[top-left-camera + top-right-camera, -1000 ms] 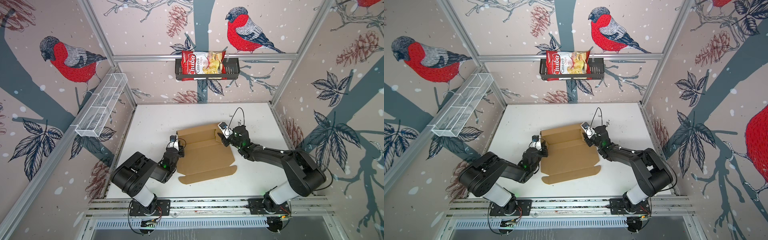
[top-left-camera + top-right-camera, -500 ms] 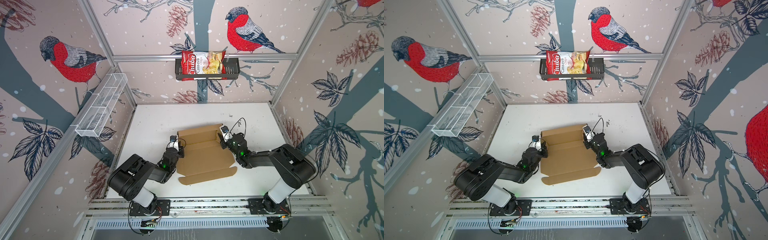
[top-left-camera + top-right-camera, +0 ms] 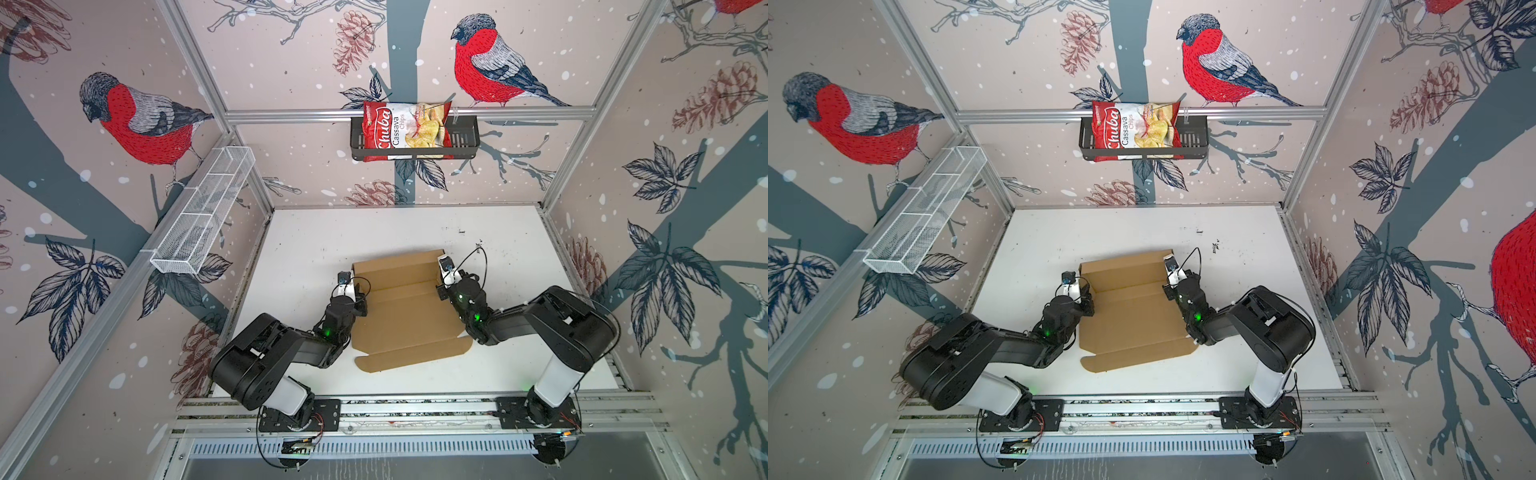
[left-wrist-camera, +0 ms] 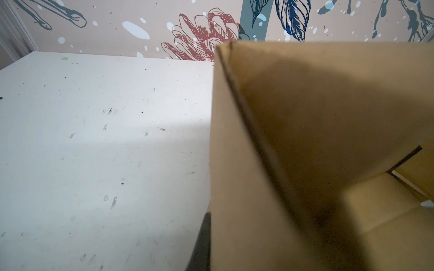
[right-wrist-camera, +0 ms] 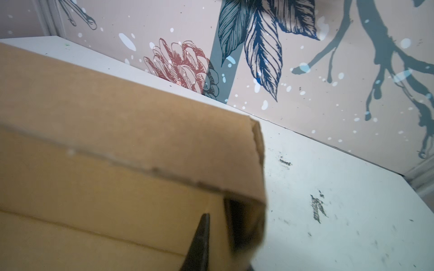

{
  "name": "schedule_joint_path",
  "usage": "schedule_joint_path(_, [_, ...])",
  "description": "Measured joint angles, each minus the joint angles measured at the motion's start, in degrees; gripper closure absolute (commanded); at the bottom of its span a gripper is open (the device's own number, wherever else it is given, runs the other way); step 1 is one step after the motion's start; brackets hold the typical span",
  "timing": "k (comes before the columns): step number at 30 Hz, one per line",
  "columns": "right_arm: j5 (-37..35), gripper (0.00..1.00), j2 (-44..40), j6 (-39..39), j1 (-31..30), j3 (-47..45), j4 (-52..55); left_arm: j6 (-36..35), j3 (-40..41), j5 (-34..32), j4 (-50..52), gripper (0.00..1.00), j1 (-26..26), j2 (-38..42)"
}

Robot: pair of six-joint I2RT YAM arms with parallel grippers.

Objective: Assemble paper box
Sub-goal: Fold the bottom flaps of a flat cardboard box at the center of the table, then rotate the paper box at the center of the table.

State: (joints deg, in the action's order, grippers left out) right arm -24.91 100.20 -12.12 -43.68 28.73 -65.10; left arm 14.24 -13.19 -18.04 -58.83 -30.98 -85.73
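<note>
**Both claws at the side walls of the paper box**

Both top views show the paper box (image 3: 407,316) near the middle of the white counter (image 3: 332,232), base flat, its far panel tilted up and a long near flap lying on the surface. The left claw (image 3: 362,300) sits at the box's left edge and the right claw (image 3: 441,291) at its right edge, but from above neither grip can be read.

The wrist views fill that in. In the left wrist view, a cardboard side wall (image 4: 305,117) stands upright and one dark finger (image 4: 202,244) presses against its outer face: the left claw is pinching that wall. In the right wrist view, one finger (image 5: 198,244) lies over the inside of the box beside the folded right wall (image 5: 141,131). The other finger is hidden behind the cardboard, so I cannot tell whether this claw is pressing.

Open counter lies far of the box and to both sides. The near flap's edge lies near the arms' bases. A chips bag (image 3: 403,129) sits in a basket (image 3: 465,137) on the far wall.
</note>
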Motion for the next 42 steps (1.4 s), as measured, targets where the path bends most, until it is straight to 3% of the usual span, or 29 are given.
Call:
schedule_joint_path(5, [-11.0, 0.75, 5.0, -1.5, -4.4, -1.3, -8.0, 1.0, -0.8, 0.0, 1.4, 1.00, 0.0, 0.2])
schedule_joint_path(9, [-11.2, 0.66, 6.3, -1.5, -4.7, -4.1, -10.4, 1.8, -0.7, 1.5, 1.8, 1.00, -0.1, 0.6])
schedule_joint_path(15, [-5.5, 0.77, 3.8, 0.1, -0.9, -5.2, -10.4, 2.3, -0.3, 3.4, 2.2, 1.00, -0.4, 1.5])
schedule_joint_path(19, [-4.2, 0.79, 3.7, 0.0, -0.4, -4.7, -10.5, 2.3, 0.0, 3.4, 2.5, 1.00, -0.3, 2.3])
schedule_joint_path(25, [-8.0, 0.86, 6.9, -1.2, -1.1, -2.3, -11.5, 3.4, -0.3, 3.4, 6.1, 1.00, -0.3, 4.3])
schedule_joint_path(30, [-12.3, 0.86, 7.4, -0.9, -1.4, 0.8, -10.5, 5.4, -1.1, 3.1, 10.0, 1.00, -0.6, 6.4])
schedule_joint_path(42, [-16.9, 0.86, 5.3, 3.3, -2.0, 7.8, 5.8, 15.4, -9.1, 2.2, 28.6, 1.00, -0.6, 8.6])
